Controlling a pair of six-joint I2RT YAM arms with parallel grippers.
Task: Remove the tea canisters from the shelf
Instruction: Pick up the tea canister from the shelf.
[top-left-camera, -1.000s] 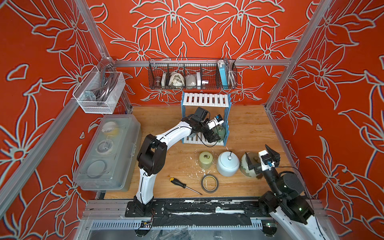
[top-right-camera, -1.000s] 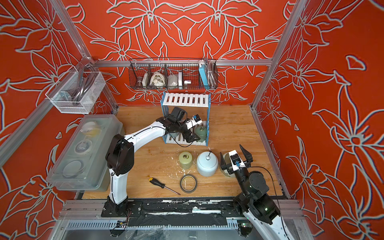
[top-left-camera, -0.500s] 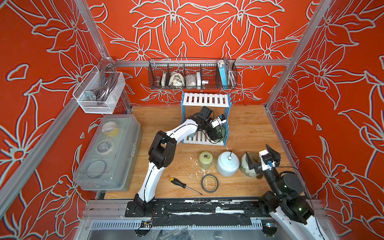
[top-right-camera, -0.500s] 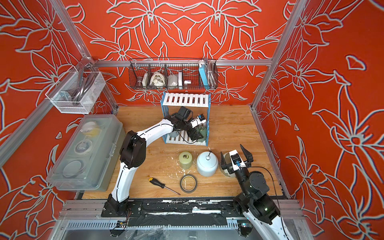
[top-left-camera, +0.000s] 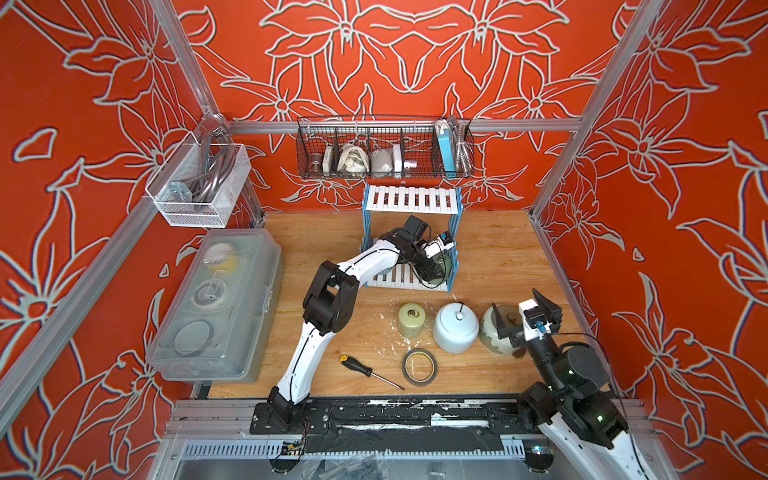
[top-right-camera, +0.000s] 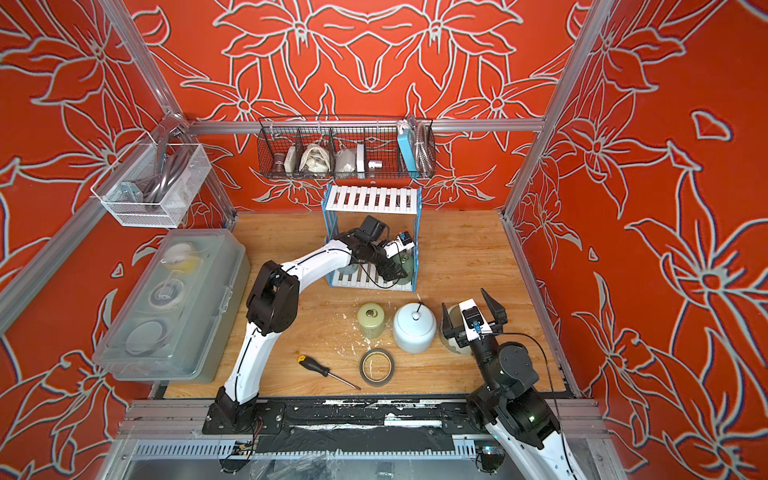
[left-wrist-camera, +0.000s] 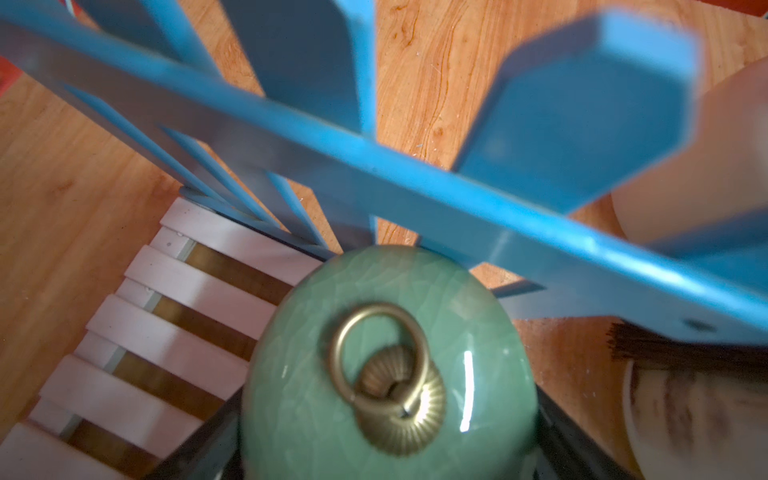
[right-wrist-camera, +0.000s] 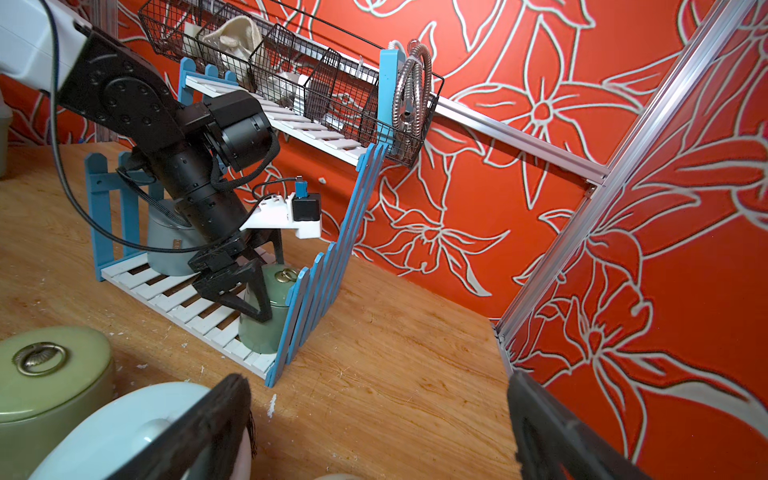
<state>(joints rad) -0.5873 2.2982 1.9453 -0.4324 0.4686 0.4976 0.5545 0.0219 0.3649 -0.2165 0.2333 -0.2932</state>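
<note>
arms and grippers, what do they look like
The left arm and right arm: white links, black joints, thin black cables. Black pointed fingers; white wrist camera mounts with blue plugs.

A robot test cell: aluminium posts (top-left-camera: 183, 66) frame printed red floral walls (top-left-camera: 415, 54) around a wooden tabletop (top-left-camera: 498, 249). Well behind the jaws, the left arm (top-left-camera: 305, 357) and right arm (top-left-camera: 577, 370) bolt to a metal rail (top-left-camera: 216, 419) at its edge.
</note>
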